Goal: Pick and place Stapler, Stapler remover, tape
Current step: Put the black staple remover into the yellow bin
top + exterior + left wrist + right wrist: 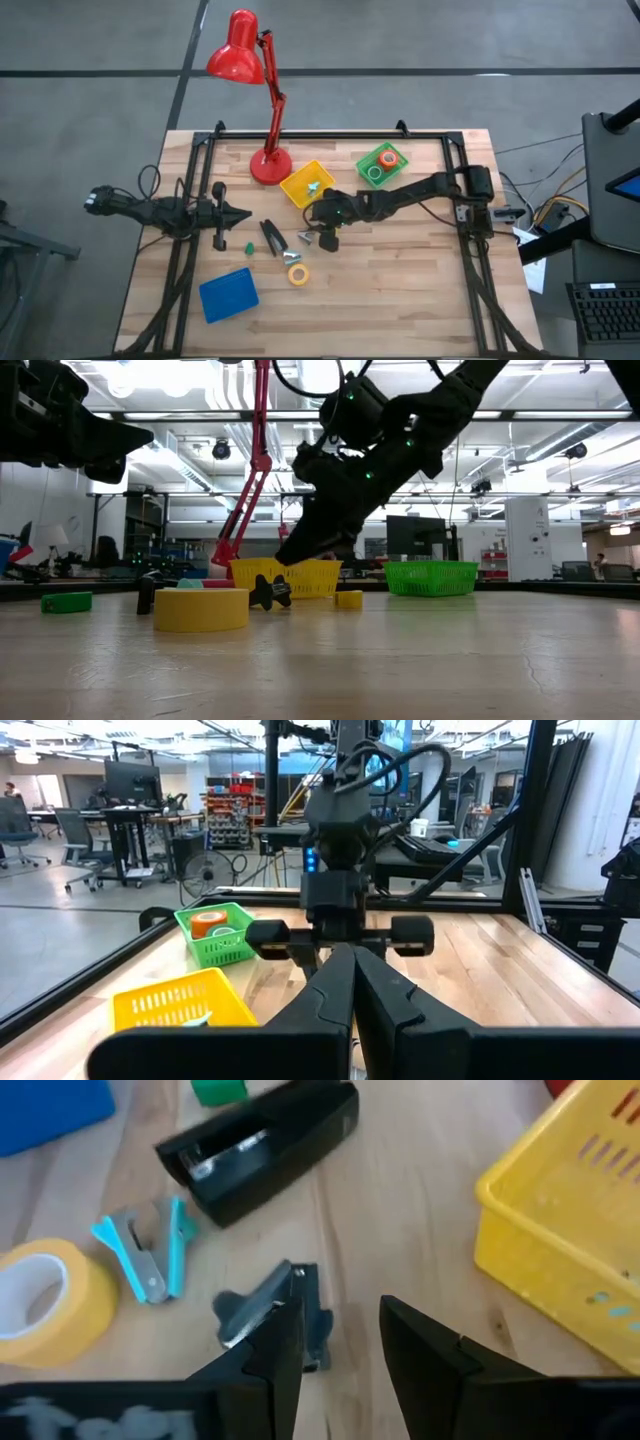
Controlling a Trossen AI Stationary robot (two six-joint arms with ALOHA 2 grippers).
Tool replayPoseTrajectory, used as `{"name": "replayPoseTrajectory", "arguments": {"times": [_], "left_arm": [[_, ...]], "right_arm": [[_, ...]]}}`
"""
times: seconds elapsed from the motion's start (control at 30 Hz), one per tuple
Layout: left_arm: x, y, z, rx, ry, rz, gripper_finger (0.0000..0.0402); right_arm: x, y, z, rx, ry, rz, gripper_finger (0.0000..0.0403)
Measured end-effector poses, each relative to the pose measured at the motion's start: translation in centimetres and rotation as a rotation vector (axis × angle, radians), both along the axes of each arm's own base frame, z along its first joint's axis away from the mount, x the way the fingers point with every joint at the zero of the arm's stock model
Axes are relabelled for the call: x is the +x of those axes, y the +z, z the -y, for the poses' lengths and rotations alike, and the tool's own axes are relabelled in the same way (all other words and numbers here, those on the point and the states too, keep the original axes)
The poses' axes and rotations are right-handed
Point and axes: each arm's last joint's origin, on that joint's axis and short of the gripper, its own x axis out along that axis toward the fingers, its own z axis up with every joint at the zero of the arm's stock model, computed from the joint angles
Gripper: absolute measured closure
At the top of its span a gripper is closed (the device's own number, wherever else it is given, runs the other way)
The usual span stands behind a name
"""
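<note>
Jaws of the right gripper [335, 1345] stand apart, empty, hovering over a dark staple remover [270, 1315], seemingly lining up a grasp.

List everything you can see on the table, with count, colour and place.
lamp: one, red, back
yellow basket: one, mid-back
green basket: one, back right
tape: three; yellow on the table; orange and green in the green basket
stapler: one, black, left of centre
removers: two, teal and dark, by the stapler
tray: one, blue, front left
left gripper: jaws shut, left side
right gripper: jaws open over the dark remover
</note>
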Motion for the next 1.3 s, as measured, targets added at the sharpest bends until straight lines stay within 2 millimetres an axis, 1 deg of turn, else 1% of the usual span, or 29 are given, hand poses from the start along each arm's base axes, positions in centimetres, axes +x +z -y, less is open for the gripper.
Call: {"name": "replayPoseTrajectory", "arguments": {"times": [0.07, 0.2, 0.23, 0.47, 0.63, 0.73, 1.1, 1.3], "left_arm": [[0.0, 0.0, 0.0, 0.000, 0.000, 0.000, 0.0394], [0.0, 0.0, 0.0, 0.000, 0.000, 0.000, 0.0394], [0.0, 0.0, 0.0, 0.000, 0.000, -0.001, 0.0394], [0.0, 0.0, 0.0, 0.000, 0.000, -0.001, 0.0394], [0.0, 0.0, 0.0, 0.000, 0.000, -0.001, 0.0394], [0.0, 0.0, 0.0, 0.000, 0.000, -0.002, 0.0394], [0.0, 0.0, 0.0, 0.001, 0.000, -0.002, 0.0394], [0.0, 0.0, 0.0, 0.000, 0.000, -0.002, 0.0394]], "right_arm": [[0.3, -0.4, -0.2, 0.008, 0.001, 0.010, 0.0279], [0.4, -2.5, -0.3, 0.019, 0.010, -0.039, 0.0279], [0.5, -2.7, -0.3, 0.020, 0.009, -0.040, 0.0279], [0.7, -2.5, -0.3, 0.020, 0.012, -0.013, 0.0286], [0.9, -1.7, -0.3, 0.016, 0.013, 0.019, 0.0296], [0.9, -1.8, -0.3, 0.016, 0.013, 0.012, 0.0305], [0.7, -2.1, -0.3, 0.016, 0.013, -0.002, 0.0351], [0.6, -2.2, -0.3, 0.012, 0.016, -0.006, 0.0385]]}}
